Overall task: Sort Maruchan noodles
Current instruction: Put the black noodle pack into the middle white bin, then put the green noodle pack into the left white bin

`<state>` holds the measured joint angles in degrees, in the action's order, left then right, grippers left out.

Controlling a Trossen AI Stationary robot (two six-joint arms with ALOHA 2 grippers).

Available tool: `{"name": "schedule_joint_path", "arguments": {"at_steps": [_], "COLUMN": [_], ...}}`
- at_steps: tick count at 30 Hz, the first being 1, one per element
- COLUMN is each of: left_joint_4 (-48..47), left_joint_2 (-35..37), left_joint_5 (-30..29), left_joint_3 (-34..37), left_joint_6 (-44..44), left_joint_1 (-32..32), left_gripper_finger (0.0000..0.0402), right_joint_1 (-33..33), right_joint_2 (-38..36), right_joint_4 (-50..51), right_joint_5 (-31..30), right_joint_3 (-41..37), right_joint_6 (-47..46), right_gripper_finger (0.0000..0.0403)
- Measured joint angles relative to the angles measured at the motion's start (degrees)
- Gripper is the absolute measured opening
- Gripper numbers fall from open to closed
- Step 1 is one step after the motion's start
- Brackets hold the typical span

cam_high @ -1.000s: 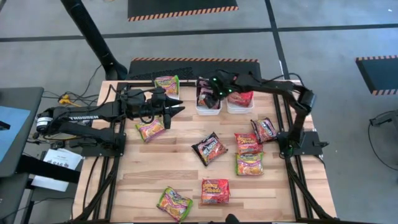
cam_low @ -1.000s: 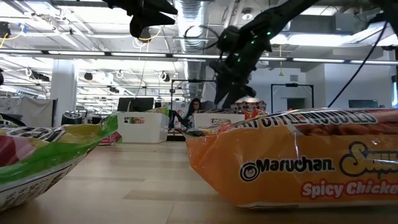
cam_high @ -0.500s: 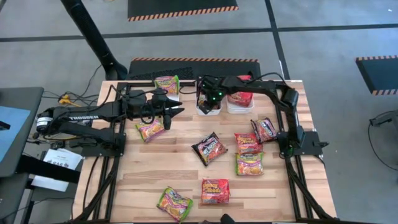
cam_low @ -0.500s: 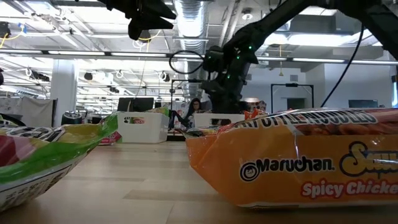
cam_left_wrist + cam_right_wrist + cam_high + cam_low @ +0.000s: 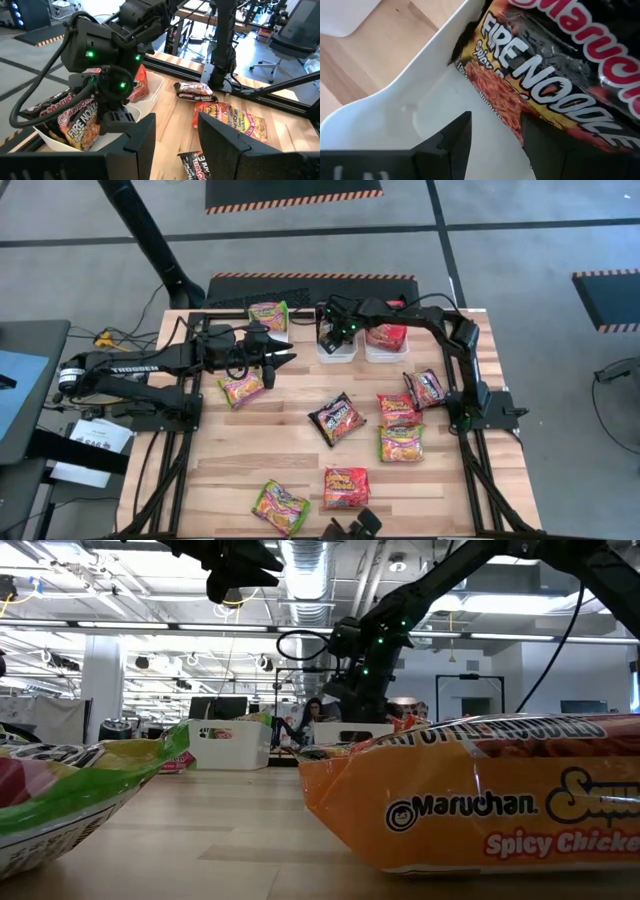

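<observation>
Maruchan noodle packets are lying scattered across the wooden table (image 5: 290, 445): a green-edged packet (image 5: 268, 315) under the left arm, a black packet (image 5: 336, 418) in the middle, red-orange packets (image 5: 398, 409) to the right, and two more near the front edge. Three white tubs are sitting side by side at the far edge; the left tub (image 5: 336, 352) is holding a green-edged packet, the middle tub black packets (image 5: 555, 65), the right tub (image 5: 384, 352) red-orange ones. The right gripper (image 5: 330, 338) is reaching down into the middle tub, its fingers parted and gripping nothing. The left gripper (image 5: 286, 356) is hovering above the table, fingers spread and empty.
</observation>
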<state>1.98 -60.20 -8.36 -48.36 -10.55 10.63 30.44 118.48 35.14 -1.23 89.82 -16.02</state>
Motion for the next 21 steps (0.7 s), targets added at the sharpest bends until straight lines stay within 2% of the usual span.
{"name": "schedule_joint_path", "arguments": {"at_steps": [4, 8, 12, 17, 21], "left_joint_4": [0.0, -0.6, -4.5, -10.0, -10.1], "left_joint_2": [0.0, 0.0, 0.0, 1.7, 3.1], "left_joint_5": [0.0, 0.0, -1.2, -3.8, -3.9], "left_joint_3": [0.0, 0.0, 0.0, 0.0, 0.0], "left_joint_6": [0.0, 0.0, 0.1, -0.3, -2.5], "left_joint_1": [0.0, 0.0, 0.0, 0.0, 0.0], "left_gripper_finger": [0.0135, 0.0135, 0.0135, 0.0135, 0.0135], "right_joint_1": [-0.4, -0.8, -1.1, -1.0, -1.0], "right_joint_2": [-0.1, -1.9, -4.4, -9.3, -13.9], "right_joint_4": [1.1, 2.0, 2.8, 5.9, 9.1], "right_joint_5": [0.1, 3.6, 4.4, 4.6, 4.6], "right_joint_3": [0.0, 0.0, 0.0, 0.0, 0.0], "right_joint_6": [1.4, 1.4, 1.5, 1.9, 4.6], "right_gripper_finger": [0.0195, 0.0195, 0.0195, 0.0195, 0.0195]}}
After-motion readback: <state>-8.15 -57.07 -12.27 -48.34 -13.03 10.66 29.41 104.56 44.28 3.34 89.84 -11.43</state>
